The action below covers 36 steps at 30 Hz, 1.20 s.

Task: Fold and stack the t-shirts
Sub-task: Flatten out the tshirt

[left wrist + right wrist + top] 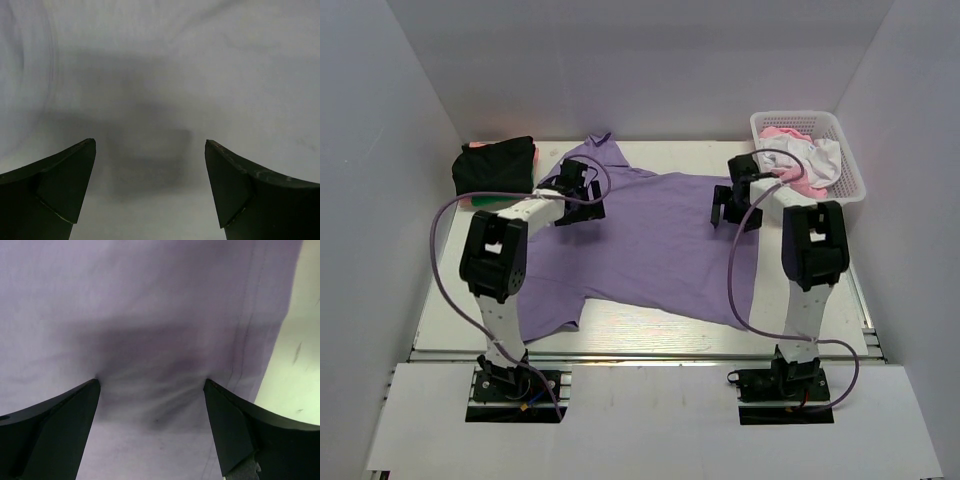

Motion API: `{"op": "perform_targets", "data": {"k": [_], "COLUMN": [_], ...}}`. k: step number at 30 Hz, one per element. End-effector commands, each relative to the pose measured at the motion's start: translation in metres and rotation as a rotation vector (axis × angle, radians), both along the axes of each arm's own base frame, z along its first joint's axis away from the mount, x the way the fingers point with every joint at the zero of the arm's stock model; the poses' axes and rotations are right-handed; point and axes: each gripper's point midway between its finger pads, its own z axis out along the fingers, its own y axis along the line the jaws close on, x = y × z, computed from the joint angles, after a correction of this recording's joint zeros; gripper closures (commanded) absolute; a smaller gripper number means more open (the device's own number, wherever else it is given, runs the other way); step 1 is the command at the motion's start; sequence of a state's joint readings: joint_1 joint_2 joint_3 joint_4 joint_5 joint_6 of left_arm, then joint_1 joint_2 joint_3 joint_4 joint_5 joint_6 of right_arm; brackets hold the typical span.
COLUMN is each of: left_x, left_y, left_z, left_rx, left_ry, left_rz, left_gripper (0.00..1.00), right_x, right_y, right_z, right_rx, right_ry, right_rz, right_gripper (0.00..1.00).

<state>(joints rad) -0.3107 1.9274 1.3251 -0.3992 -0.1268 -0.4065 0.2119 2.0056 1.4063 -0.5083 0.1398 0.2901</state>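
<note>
Lavender-purple short-sleeved cloth t-shirt (650,250) is lying spread, not yet folded, across the middle of the pale wooden table (650,328), its collar pointing to the left and its near edges rumpled. Both arms are reaching over its far half. The left gripper (582,210) is hanging over the shirt near the collar with its fingers released and wide apart. Its wrist view (150,145) is blurred, so the pale surface beneath is probably the shirt's cloth, though that cannot be confirmed. The right gripper (732,218) is also standing unclenched. From its own camera (151,382) both fingertips are pressing into the purple fabric and pulling small wrinkles between them, just beside a stitched seam and the shirt's edge, with bare table beyond.

Judging by this, the first fold is in hand and the grasp is being set. The next move calls for both sets of fingers pinching a bite of cloth, then lifting together so the panel carries over evenly.

A folded black garment (495,163) is sitting at the far left on top of pink and green cloth. Pink and white clothes (805,155) are waiting in the white plastic lattice basket (853,192) at the far right. No label, brand or writing is showing legibly.
</note>
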Motion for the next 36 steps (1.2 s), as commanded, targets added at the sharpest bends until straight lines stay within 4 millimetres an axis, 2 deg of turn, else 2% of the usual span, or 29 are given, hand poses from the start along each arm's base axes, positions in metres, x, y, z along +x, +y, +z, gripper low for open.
{"op": "perform_targets", "data": {"k": [1, 2, 3, 4, 5, 6, 7, 8, 10, 12, 14, 16, 19, 20, 21, 22, 23, 24, 25, 26, 27, 28, 29, 30, 31, 32, 33, 34, 36], "left_x": [0.035, 0.039, 0.047, 0.049, 0.053, 0.054, 0.054, 0.055, 0.055, 0.051, 0.044, 0.041, 0.033, 0.027, 0.017, 0.003, -0.014, -0.025, -0.048, -0.061, -0.081, -0.108, -0.126, -0.145, -0.182, -0.198, -0.212, -0.237, -0.259], "left_y": [0.000, 0.002, -0.004, -0.007, -0.013, -0.016, -0.019, -0.022, -0.031, -0.036, -0.038, -0.037, -0.032, -0.024, -0.018, -0.011, -0.002, 0.004, 0.016, 0.022, 0.027, 0.036, 0.043, 0.048, 0.060, 0.067, 0.068, 0.075, 0.071], "left_z": [0.014, -0.003, 0.002, -0.002, -0.006, -0.007, -0.007, -0.006, -0.002, 0.000, 0.013, 0.026, 0.063, 0.067, 0.089, 0.088, 0.087, 0.091, 0.098, 0.101, 0.097, 0.077, 0.083, 0.077, 0.054, 0.049, 0.053, 0.039, 0.028], "left_rx": [0.027, 0.033, 0.015, 0.008, -0.011, -0.023, -0.036, -0.052, -0.086, -0.112, -0.135, -0.141, -0.115, -0.091, -0.083, -0.078, -0.058, -0.055, -0.048, -0.045, -0.047, -0.034, -0.075, -0.073, -0.029, -0.028, -0.042, -0.023, -0.080], "left_ry": [-0.061, -0.032, -0.037, -0.026, -0.019, -0.015, -0.012, -0.020, -0.019, -0.012, -0.023, -0.050, -0.127, -0.129, -0.156, -0.130, -0.097, -0.097, -0.106, -0.112, -0.075, -0.006, -0.001, 0.042, 0.156, 0.186, 0.180, 0.243, 0.288], "left_rz": [0.000, -0.007, -0.018, -0.026, -0.040, -0.049, -0.059, -0.069, -0.107, -0.128, -0.143, -0.145, -0.140, -0.120, -0.109, -0.085, -0.059, -0.031, 0.000, 0.051, 0.070, 0.102, 0.170, 0.194, 0.228, 0.293, 0.302, 0.329, 0.360], "left_gripper": [0.00, 0.00, 0.00, 0.00, 0.00, 0.00, 0.00, 0.00, 0.00, 0.00, 0.00, 0.00, 0.00, 0.00, 0.00, 0.00, 0.00, 0.00, 0.00, 0.00, 0.00, 0.00, 0.00, 0.00, 0.00, 0.00, 0.00, 0.00, 0.00], "right_x": [0.033, 0.034, 0.037, 0.037, 0.052, 0.056, 0.056, 0.075, 0.078, 0.090, 0.098, 0.104, 0.102, 0.102, 0.094, 0.092, 0.080, 0.074, 0.070, 0.064, 0.058, 0.040, 0.044, 0.038, 0.016, 0.014, 0.015, 0.006, -0.014], "right_y": [-0.021, -0.023, -0.024, -0.036, -0.038, -0.042, -0.052, -0.053, -0.057, -0.052, -0.041, -0.028, 0.001, 0.014, 0.023, 0.029, 0.047, 0.053, 0.058, 0.070, 0.079, 0.080, 0.092, 0.094, 0.088, 0.100, 0.092, 0.090, 0.080], "right_z": [-0.003, -0.014, -0.019, -0.030, -0.025, -0.017, -0.033, -0.019, -0.027, -0.015, -0.004, 0.018, 0.046, 0.077, 0.078, 0.085, 0.105, 0.108, 0.123, 0.121, 0.147, 0.122, 0.142, 0.158, 0.124, 0.130, 0.161, 0.148, 0.146], "right_rx": [-0.060, -0.069, -0.071, -0.088, -0.100, -0.104, -0.114, -0.107, -0.107, -0.100, -0.061, -0.023, 0.050, 0.071, 0.067, 0.066, 0.098, 0.109, 0.119, 0.140, 0.147, 0.182, 0.201, 0.212, 0.214, 0.231, 0.206, 0.204, 0.169], "right_ry": [-0.002, 0.027, 0.057, 0.089, 0.073, 0.068, 0.107, 0.059, 0.079, 0.039, 0.012, -0.048, -0.119, -0.186, -0.186, -0.205, -0.234, -0.234, -0.262, -0.270, -0.332, -0.263, -0.357, -0.405, -0.331, -0.381, -0.491, -0.481, -0.497], "right_rz": [-0.044, -0.045, -0.046, -0.069, -0.080, -0.088, -0.103, -0.104, -0.066, -0.008, 0.059, 0.139, 0.255, 0.289, 0.336, 0.367, 0.424, 0.446, 0.455, 0.469, 0.479, 0.415, 0.420, 0.412, 0.363, 0.357, 0.320, 0.296, 0.244], "right_gripper": [0.10, 0.10, 0.10, 0.10, 0.10, 0.10, 0.10, 0.10, 0.10, 0.10, 0.10, 0.10, 0.10, 0.10, 0.10, 0.10, 0.10, 0.10, 0.10, 0.10, 0.10, 0.10, 0.10, 0.10, 0.10, 0.10, 0.10, 0.10, 0.10]}}
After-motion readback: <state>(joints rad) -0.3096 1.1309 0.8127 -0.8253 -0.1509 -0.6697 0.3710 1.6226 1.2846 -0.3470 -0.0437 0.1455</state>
